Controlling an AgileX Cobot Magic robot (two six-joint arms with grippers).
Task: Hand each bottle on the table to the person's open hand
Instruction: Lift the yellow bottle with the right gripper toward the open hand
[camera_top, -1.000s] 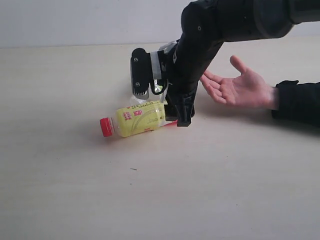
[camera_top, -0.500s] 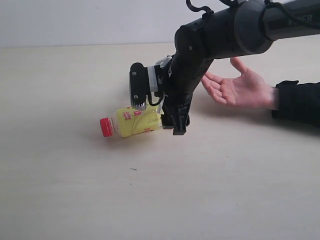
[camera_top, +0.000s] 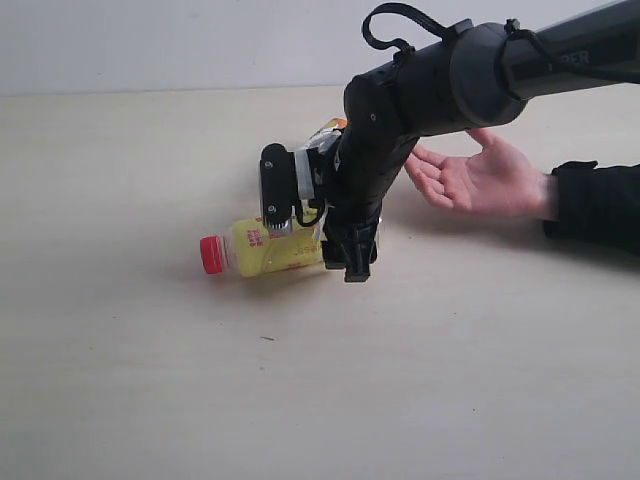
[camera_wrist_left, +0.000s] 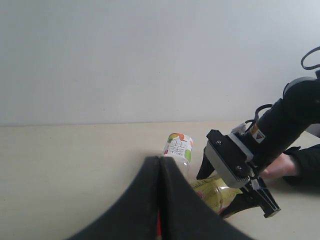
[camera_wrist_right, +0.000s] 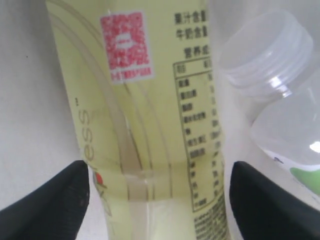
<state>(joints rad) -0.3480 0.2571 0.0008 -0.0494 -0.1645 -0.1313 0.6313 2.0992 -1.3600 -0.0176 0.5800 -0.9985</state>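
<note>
In the exterior view the yellow-labelled bottle (camera_top: 275, 250) lies on its side on the table (camera_top: 150, 380). Its long axis runs across the view, with the red cap (camera_top: 212, 254) pointing away from the person's open hand (camera_top: 480, 180). That hand waits palm up on the far side of the arm, off the bottle's base end. The right gripper (camera_top: 314, 236) hangs over that base end with its jaws spread, one finger on each side of the body. This arm is clearly the nearer one, and the lift would carry the bottle base-first toward the palm. In the left wrist view the left gripper (camera_wrist_left: 160, 172) has its fingers pressed together and holds nothing. It sits well back from the bottle, and a green-and-white-labelled bottle (camera_wrist_left: 177, 148) lies just behind the yellow one. In the right wrist view the yellow label fills the gap between the two dark fingertips (camera_wrist_right: 47, 200), so the jaws cross the bottle's short width. I cannot tell whether the pads touch it yet. The other bottle's clear cap (camera_wrist_right: 262, 55) lies just beside it, outside the jaws.
</note>
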